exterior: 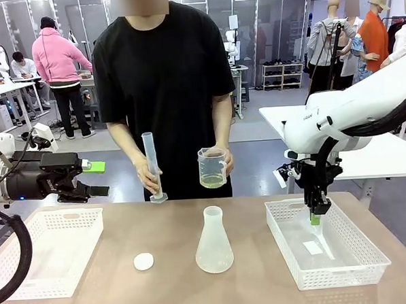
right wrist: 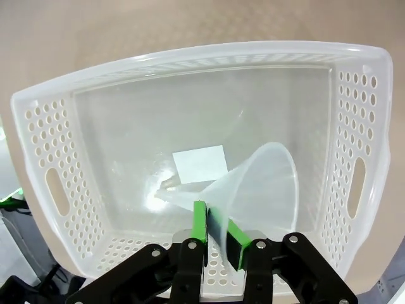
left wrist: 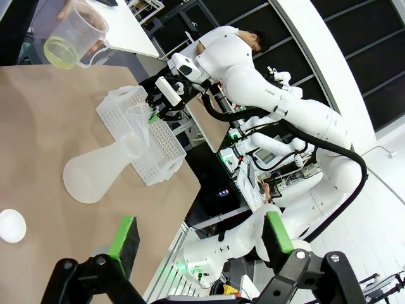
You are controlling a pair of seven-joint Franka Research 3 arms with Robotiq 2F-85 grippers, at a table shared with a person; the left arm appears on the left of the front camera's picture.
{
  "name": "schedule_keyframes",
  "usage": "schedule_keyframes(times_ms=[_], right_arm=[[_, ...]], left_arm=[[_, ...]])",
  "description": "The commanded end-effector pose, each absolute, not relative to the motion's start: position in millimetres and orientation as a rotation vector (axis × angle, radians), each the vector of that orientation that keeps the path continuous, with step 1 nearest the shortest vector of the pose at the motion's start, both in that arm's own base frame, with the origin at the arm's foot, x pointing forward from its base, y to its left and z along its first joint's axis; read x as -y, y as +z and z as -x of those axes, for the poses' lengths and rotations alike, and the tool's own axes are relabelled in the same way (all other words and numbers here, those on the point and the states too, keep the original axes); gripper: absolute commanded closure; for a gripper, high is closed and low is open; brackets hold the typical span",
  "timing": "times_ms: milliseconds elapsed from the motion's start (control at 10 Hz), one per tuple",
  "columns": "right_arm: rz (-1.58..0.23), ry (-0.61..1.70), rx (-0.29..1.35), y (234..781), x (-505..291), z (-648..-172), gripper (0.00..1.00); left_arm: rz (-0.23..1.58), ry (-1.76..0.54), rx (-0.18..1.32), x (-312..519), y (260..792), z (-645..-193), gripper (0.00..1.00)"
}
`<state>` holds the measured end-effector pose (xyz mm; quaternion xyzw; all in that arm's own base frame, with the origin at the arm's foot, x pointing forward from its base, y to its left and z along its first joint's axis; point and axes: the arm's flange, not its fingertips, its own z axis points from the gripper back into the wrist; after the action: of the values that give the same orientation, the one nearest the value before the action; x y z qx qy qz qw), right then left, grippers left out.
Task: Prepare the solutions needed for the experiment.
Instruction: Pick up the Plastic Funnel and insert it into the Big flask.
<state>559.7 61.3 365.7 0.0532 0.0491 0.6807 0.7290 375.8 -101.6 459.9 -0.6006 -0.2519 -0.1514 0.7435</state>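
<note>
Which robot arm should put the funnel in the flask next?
Right, probably. The right gripper is shut on the funnel in the basket; the left gripper hangs open, away from it, holding nothing.

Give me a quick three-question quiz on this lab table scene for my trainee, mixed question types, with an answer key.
1. True or false: the right tool is shut on the clear funnel inside the white basket.
2. Fill in: the small white disc lies to the robot's ____ of the conical flask.
3. Where is the yellow-green liquid? A) conical flask B) measuring jug C) clear funnel

Key: 1 true; 2 left; 3 B
</note>
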Motion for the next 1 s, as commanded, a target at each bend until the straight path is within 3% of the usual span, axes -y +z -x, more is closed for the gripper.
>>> schedule_keyframes(times_ms=[0,500,600,900], right_arm=[[-0.072,1.523,-0.107,367,-62,-556,1.00],[0.175,1.444,0.108,460,-81,-511,1.00],[0.311,1.398,0.350,526,-88,-472,1.00],[0.371,1.377,0.444,551,-93,-455,1.00]], left_arm=[[1.315,-0.335,0.535,103,461,-374,0.00],[1.315,-0.335,0.535,103,461,-374,0.00],[1.315,-0.335,0.535,103,461,-374,0.00],[1.315,-0.335,0.535,103,461,-374,0.00]])
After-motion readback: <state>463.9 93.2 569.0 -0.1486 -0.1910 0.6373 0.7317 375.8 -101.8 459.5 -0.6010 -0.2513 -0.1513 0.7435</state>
